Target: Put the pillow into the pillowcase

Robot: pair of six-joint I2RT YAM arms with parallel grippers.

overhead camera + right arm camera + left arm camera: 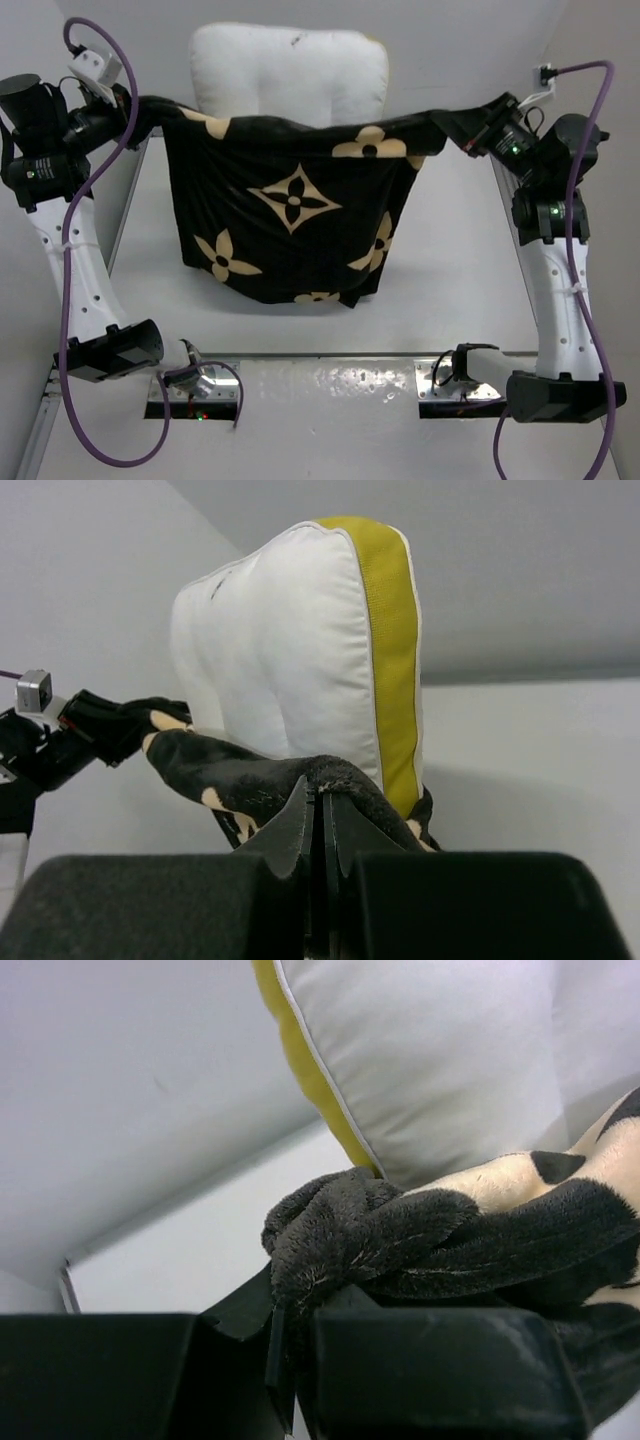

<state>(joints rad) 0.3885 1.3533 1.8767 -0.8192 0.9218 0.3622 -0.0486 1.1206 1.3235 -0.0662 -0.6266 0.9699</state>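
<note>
Two corners of the pillowcase (290, 200) are pinched tight, one by the left gripper (140, 108), one by the right gripper (458, 128). The pillow (290, 75) stands behind it, its lower part hidden.

We see a robot lab: metal mounting plates (330, 385) on a white table (470, 250), purple cables (580, 67), blank walls (450, 25).

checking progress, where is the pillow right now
In the top view the pillow stands at the far middle of the table, its lower part hidden by the pillowcase that the left gripper and right gripper hold stretched in front of it.
</note>
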